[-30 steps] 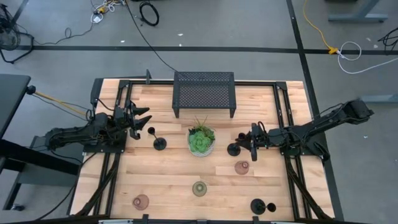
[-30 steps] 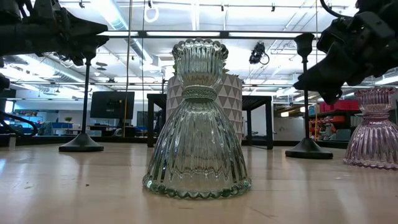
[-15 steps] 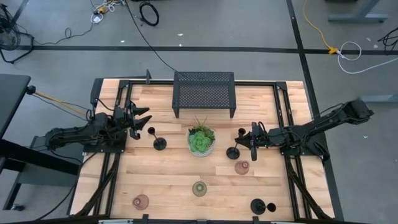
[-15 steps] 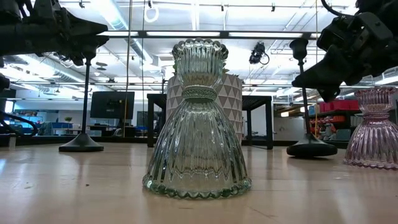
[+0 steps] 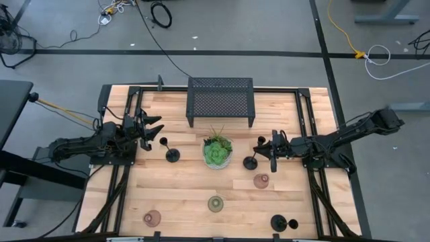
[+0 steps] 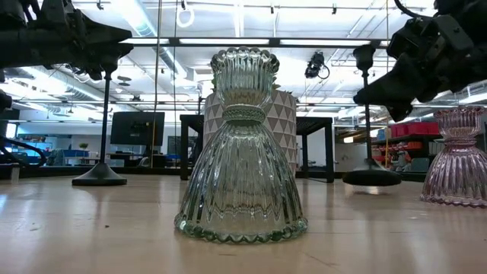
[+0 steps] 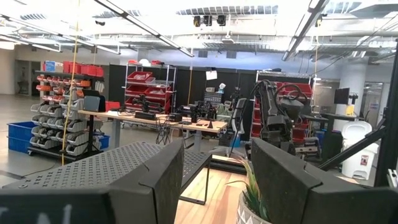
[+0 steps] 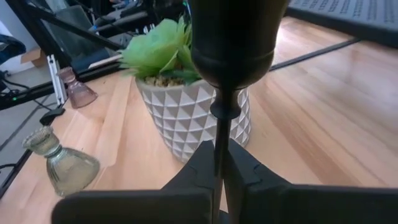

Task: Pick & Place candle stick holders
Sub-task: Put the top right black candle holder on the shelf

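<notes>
Right now, the right claw (image 5: 263, 150) is pinched shut on the thin stem of a black holder (image 5: 250, 161), right of the middle of the high view, just beside the plant (image 5: 218, 151). In the low view this holder's base (image 6: 370, 178) is seen lifted a little off the table (image 6: 243, 236). The left claw (image 5: 153, 130) is held wide at the left, gripping nothing, near a second black holder (image 5: 172, 154). A third black holder (image 5: 279, 222) is seen at the bottom right. Three glass cups (image 5: 216, 203) are stood along the lower part.

Pale wood table (image 5: 181, 188), ribbed glass cup (image 6: 242, 152), matt black holder (image 8: 219, 93)
</notes>
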Motion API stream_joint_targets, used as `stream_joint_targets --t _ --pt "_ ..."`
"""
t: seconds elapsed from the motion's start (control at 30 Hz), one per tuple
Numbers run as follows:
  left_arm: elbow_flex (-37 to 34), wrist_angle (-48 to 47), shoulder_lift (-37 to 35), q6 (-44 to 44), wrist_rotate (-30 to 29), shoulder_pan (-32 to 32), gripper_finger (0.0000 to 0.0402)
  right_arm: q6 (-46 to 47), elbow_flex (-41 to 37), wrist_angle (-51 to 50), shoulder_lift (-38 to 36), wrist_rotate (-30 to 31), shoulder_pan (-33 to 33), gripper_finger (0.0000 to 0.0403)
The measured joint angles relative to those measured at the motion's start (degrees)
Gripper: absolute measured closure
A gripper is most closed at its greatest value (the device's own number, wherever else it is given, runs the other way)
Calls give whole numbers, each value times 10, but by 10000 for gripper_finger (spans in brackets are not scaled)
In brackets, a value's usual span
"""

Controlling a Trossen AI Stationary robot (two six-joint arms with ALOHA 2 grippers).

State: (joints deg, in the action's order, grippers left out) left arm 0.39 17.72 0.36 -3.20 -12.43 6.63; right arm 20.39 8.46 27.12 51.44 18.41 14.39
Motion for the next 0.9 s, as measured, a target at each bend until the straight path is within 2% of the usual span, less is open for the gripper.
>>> stream_joint_targets --t 0.23,0.57,0.9 --pt "0 0 0 0 0 0 211 -46 44 -25 0 -3 -18 397" --pt "0 0 0 0 0 0 211 -88 188 -238 0 -14 -61 396" --pt "0 0 0 0 0 0 211 -150 288 -283 0 -13 -108 395"
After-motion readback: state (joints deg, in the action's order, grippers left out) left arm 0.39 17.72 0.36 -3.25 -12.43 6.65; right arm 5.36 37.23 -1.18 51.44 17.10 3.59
